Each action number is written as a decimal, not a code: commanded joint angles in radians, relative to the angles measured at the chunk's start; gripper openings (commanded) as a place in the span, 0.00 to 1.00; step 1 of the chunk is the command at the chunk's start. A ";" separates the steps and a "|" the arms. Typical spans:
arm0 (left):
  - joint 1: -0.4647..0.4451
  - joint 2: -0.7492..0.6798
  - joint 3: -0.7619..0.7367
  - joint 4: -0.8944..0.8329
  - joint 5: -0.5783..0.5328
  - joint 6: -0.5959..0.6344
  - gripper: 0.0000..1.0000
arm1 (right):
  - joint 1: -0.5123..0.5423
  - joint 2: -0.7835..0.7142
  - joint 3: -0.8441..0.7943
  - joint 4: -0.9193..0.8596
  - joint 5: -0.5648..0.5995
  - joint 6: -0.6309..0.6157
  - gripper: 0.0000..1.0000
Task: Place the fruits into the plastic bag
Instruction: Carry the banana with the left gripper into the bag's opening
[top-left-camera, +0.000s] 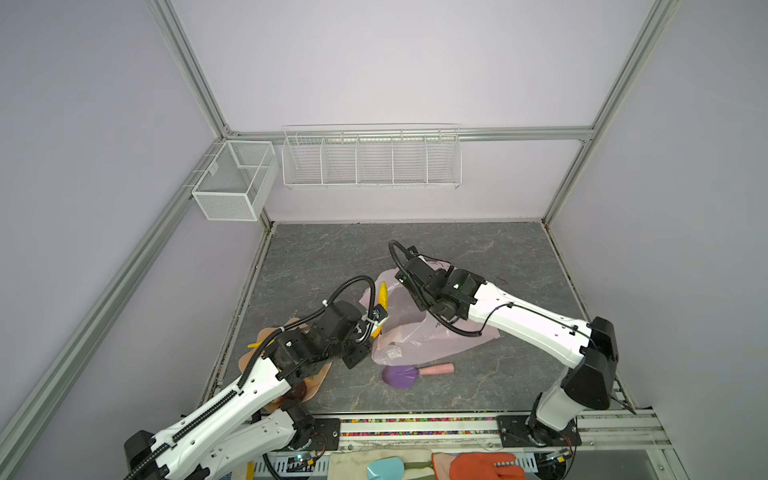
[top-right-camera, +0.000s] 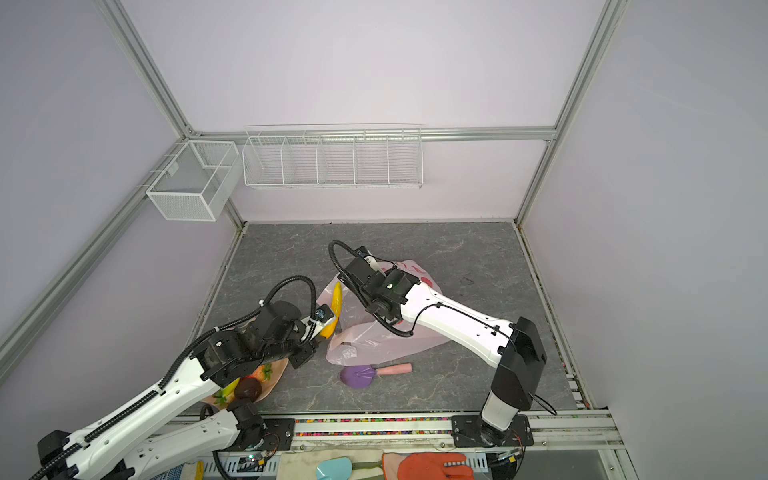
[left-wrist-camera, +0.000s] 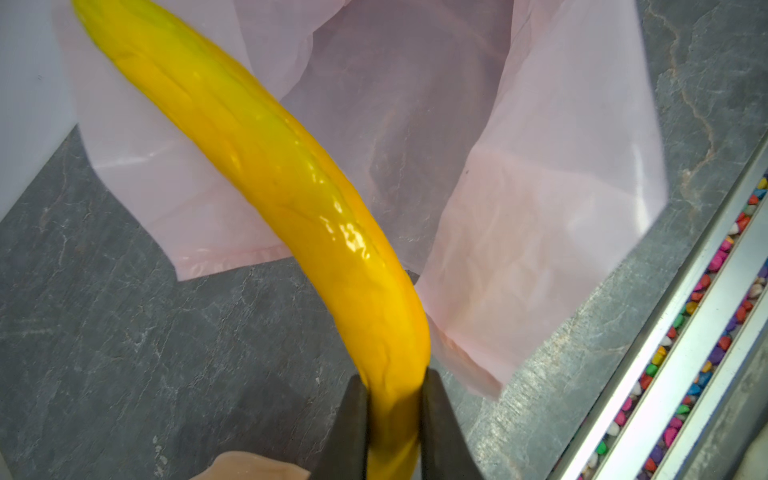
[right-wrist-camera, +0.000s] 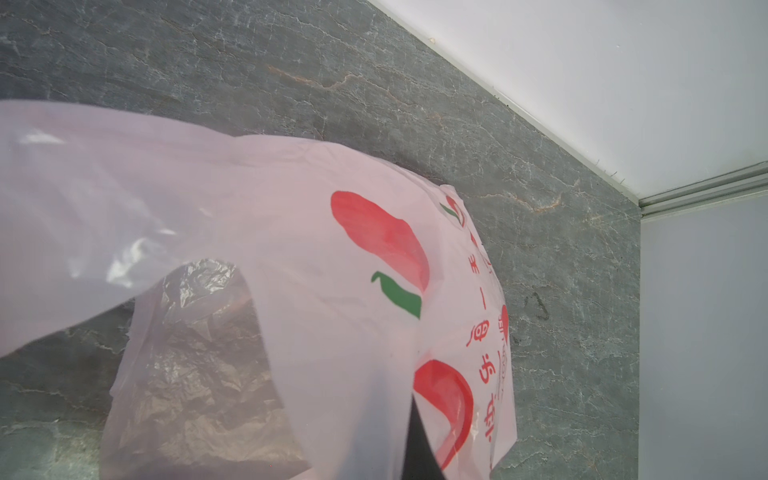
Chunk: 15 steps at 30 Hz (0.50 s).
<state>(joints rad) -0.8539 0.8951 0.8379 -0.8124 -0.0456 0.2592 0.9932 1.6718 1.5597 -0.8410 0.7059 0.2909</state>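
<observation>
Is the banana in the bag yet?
Not yet. The left gripper grips the banana by one end, over the open plastic bag.

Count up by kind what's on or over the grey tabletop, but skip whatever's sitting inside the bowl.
banana: 1
plastic bag: 1
scoop: 1
bowl: 1
total: 4

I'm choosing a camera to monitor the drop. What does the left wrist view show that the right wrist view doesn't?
Left wrist only: the banana, pinched at one end by the left gripper, pointing toward the plastic bag's open mouth. Right wrist only: the red prints and text on it. Both: the plastic bag and the grey table.
</observation>
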 joint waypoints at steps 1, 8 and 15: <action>-0.006 0.039 0.001 0.011 0.024 0.034 0.00 | -0.004 -0.037 0.008 -0.011 -0.016 -0.002 0.06; -0.006 0.138 0.042 0.002 0.034 0.048 0.00 | -0.004 -0.043 0.007 -0.010 -0.029 0.014 0.06; -0.006 0.209 0.071 0.057 0.108 0.064 0.00 | -0.005 -0.047 0.007 -0.009 -0.046 0.024 0.06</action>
<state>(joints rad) -0.8543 1.0840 0.8661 -0.7929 0.0044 0.2935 0.9924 1.6577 1.5597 -0.8410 0.6743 0.2989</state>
